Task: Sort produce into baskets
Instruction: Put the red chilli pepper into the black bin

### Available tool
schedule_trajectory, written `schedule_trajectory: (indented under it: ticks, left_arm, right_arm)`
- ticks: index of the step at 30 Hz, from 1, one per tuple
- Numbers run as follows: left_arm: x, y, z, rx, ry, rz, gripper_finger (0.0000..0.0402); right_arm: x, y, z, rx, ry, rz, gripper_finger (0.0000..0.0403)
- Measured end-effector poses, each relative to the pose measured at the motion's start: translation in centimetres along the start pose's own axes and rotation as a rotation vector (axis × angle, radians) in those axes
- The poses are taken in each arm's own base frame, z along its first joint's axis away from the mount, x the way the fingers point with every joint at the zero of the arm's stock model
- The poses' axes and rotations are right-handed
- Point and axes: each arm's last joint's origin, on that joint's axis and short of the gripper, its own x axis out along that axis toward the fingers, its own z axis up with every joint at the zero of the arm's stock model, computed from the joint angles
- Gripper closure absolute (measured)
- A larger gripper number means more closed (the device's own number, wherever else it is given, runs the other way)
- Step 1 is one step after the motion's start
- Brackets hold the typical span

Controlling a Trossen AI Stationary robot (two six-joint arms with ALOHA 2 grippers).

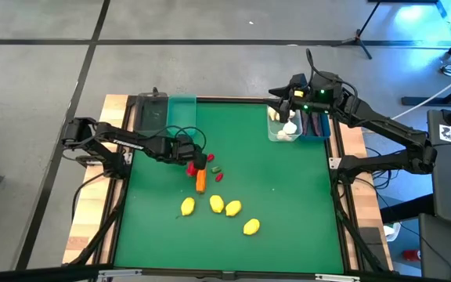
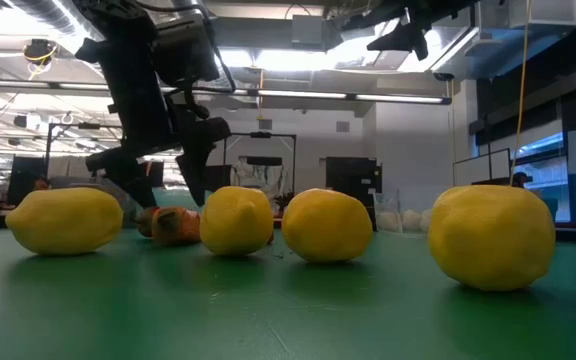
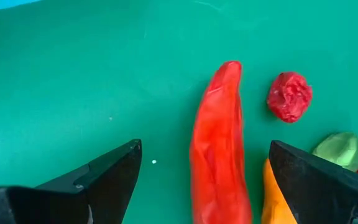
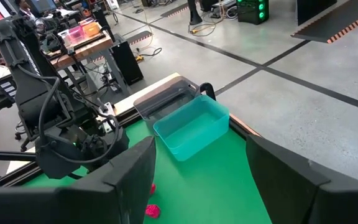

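Two hands are over the green bench [image 1: 272,172] in the overhead picture. Left of centre, the left hand [image 1: 196,159] hangs low over a small cluster of produce with its fingers spread wide and nothing between them. From its own wrist camera the red pepper [image 3: 219,149] lies lengthwise in the gap, nearer one finger than the other, with the orange carrot [image 3: 277,199] touching that same finger's side and a red berry [image 3: 289,96] just beyond.

To take the pepper cleanly, I would judge the hand needs to shift so the pepper sits midway in the gap; otherwise the closing finger may catch the carrot as well. A small green piece [image 3: 339,149] lies close by too.

At upper left of the overhead frame, the dark basket [image 1: 150,114] and the teal basket [image 1: 182,114] stand side by side at the bench's far edge, near the left hand, with open green between. Four lemons [image 1: 216,204] lie in a loose row lower centre, clear of any lift toward those baskets.

At upper right, the right hand [image 1: 288,102] hovers above the clear basket [image 1: 285,130], which holds white garlic, beside the blue basket [image 1: 316,125]. Its fingers stand partly apart and look empty, well away from the left arm's path.
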Motion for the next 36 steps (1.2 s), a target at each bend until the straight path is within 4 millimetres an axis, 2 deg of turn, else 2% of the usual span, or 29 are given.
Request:
schedule_trajectory:
  ticks: [8,36]
  left_arm:
    - [-0.08,-0.65,0.05,0.033,-0.020,-0.061,0.0057]
    - [-0.06,-0.58,0.01,0.096,-0.019,-0.052,0.0057]
  right_arm:
    - [0.00,0.00,0.00,0.001,0.000,0.000,0.0155]
    - [0.00,0.00,-0.01,0.004,0.001,0.000,0.0155]
